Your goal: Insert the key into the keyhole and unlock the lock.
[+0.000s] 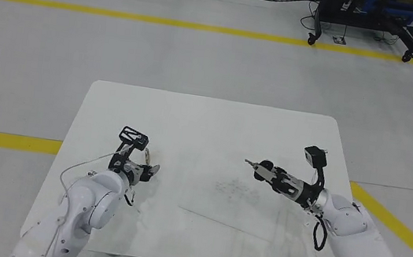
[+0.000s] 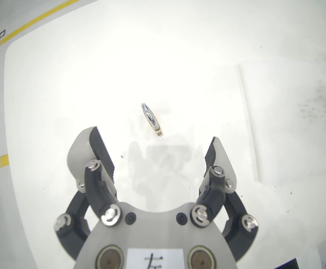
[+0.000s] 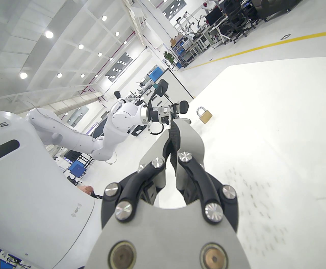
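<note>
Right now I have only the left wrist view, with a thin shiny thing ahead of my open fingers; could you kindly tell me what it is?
Observer: A brass padlock, standing on the table, shackle closed, by the right wrist view.
Operator: Thank you. Where is the other arm?
Observer: By the top view, the right gripper hangs over the table's other half, pointing toward the padlock, well apart.
Operator: Is it open?
Observer: No, its fingers are shut; I cannot tell whether they hold the key.
</note>
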Action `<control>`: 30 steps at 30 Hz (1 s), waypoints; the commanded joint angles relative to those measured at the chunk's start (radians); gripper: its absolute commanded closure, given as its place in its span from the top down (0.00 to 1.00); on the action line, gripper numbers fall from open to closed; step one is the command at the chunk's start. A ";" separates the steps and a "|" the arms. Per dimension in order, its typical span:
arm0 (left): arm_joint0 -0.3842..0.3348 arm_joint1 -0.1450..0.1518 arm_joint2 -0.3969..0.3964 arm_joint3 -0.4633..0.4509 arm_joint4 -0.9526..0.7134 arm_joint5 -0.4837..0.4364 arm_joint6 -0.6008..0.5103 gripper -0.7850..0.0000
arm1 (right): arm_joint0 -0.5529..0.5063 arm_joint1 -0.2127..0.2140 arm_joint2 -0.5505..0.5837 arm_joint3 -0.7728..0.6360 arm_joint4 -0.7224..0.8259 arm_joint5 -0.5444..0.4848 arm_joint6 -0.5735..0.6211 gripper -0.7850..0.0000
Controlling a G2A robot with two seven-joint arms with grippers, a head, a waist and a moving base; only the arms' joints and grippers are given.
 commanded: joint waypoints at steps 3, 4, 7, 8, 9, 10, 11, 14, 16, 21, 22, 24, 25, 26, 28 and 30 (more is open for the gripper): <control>-0.031 -0.007 0.012 0.036 -0.009 0.011 -0.007 0.43 | 0.000 0.000 0.000 0.000 0.000 0.000 0.000 0.00; -0.036 -0.009 0.012 0.043 -0.016 0.013 -0.006 0.42 | 0.000 0.000 0.000 0.000 0.000 0.000 0.000 0.00; -0.050 -0.012 0.010 0.070 -0.033 0.009 -0.001 0.38 | 0.000 0.000 0.000 0.000 0.000 0.000 0.000 0.00; -0.055 -0.013 0.010 0.079 -0.036 0.007 0.001 0.36 | 0.000 0.000 0.000 0.000 0.000 0.000 0.000 0.00; -0.058 -0.014 0.011 0.085 -0.039 0.006 0.002 0.34 | 0.000 0.000 0.000 0.000 0.000 0.000 0.000 0.00; -0.061 -0.015 0.012 0.090 -0.042 0.005 0.003 0.32 | 0.000 0.000 0.000 0.000 0.000 0.000 0.000 0.00; -0.063 -0.016 0.013 0.093 -0.041 0.008 0.007 0.31 | 0.000 0.000 0.000 0.000 0.000 0.000 0.000 0.00; -0.063 -0.019 0.016 0.101 -0.035 0.014 0.021 0.29 | 0.000 0.000 0.000 0.000 0.000 0.000 0.000 0.00; -0.066 -0.021 0.018 0.109 -0.026 0.018 0.024 0.27 | 0.000 0.000 0.000 0.000 0.000 0.000 0.000 0.00; -0.083 -0.026 0.026 0.123 -0.028 0.009 0.022 0.17 | 0.000 0.000 0.000 0.000 0.000 0.000 0.000 0.00; -0.088 -0.028 0.029 0.127 -0.028 0.008 0.021 0.15 | 0.000 0.000 0.000 0.000 0.000 0.000 0.000 0.00; -0.099 -0.030 0.034 0.135 -0.027 0.008 0.018 0.13 | 0.000 0.000 0.000 0.000 0.000 0.000 0.000 0.00; -0.104 -0.032 0.037 0.139 -0.028 0.009 0.017 0.14 | 0.000 0.000 0.000 0.000 0.000 0.000 0.000 0.00; -0.110 -0.033 0.040 0.143 -0.027 0.009 0.015 0.16 | 0.000 0.000 0.000 0.000 0.000 0.000 0.000 0.00; -0.120 -0.036 0.044 0.154 -0.029 0.009 0.014 0.16 | 0.000 0.000 0.000 0.000 0.000 0.000 0.000 0.00; -0.128 -0.038 0.046 0.164 -0.028 0.010 0.012 0.16 | 0.000 0.000 0.000 0.000 0.000 0.000 0.000 0.00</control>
